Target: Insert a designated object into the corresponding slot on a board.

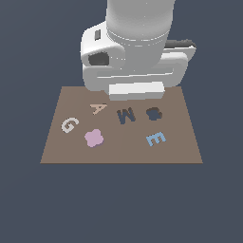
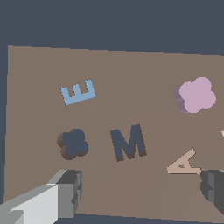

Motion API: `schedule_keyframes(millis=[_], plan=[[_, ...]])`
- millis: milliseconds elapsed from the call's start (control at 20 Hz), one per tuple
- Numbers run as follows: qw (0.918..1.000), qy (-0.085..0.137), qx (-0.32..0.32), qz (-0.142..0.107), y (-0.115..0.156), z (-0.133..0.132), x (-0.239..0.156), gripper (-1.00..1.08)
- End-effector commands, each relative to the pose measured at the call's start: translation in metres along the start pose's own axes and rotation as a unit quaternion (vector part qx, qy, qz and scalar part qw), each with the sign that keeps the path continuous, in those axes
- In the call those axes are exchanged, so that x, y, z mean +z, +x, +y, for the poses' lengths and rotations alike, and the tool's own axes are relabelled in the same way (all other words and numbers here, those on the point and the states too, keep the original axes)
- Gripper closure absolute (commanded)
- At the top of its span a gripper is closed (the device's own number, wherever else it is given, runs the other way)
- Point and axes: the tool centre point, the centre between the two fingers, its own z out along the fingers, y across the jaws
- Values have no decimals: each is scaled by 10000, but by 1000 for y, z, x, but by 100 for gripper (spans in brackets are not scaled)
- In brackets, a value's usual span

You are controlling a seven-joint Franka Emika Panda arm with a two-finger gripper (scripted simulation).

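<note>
The claw [image 2: 140, 192] hangs spread, empty, above the board [image 1: 180, 147]. The pink piece [image 1: 94, 137] lies lower left, the slot [image 1: 154, 113] upper right.

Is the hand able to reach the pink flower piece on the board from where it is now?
Probably yes. The pink flower piece lies flat on the board with bare space around it; the G and A lie apart from it. The hand holds nothing.

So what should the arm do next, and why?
Probably swing over the pink flower piece and lower onto it. It lies loose on the board, apart from its flower-shaped slot, and the open gripper holds nothing.
</note>
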Motion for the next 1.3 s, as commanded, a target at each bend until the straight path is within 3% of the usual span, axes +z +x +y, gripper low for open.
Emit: schedule_keyframes(millis=[0, 550, 1250], plan=[[10000, 0, 0, 0, 0, 0, 0, -92], [9996, -17, -274, 16, 7, 19, 16, -92], [9915, -76, -1300, 79, 45, 88, 74, -92]])
